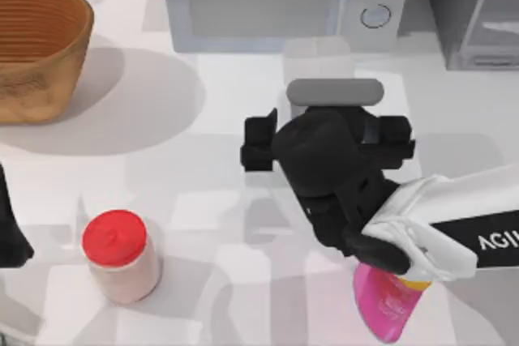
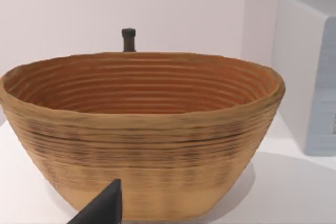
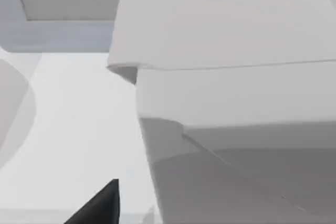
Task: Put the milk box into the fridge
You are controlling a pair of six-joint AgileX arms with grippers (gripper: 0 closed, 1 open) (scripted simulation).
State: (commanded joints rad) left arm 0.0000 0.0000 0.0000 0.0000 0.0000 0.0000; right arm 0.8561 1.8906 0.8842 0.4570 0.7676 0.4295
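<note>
Milk box [image 1: 334, 91] under right hand [image 1: 328, 131], microwave [image 1: 276, 2] just beyond.

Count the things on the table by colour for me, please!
Red: 1, the red-lidded round jar
Pink: 1, the pink cylindrical can
Brown: 1, the woven brown basket
White: 1, the white-topped carton under the right claw
Total: 4, plus the microwave, the fridge and a dark bottle

White table [image 1: 203, 168] with soft grey shadows under even light; pale pink wall [image 2: 157, 3] behind.
</note>
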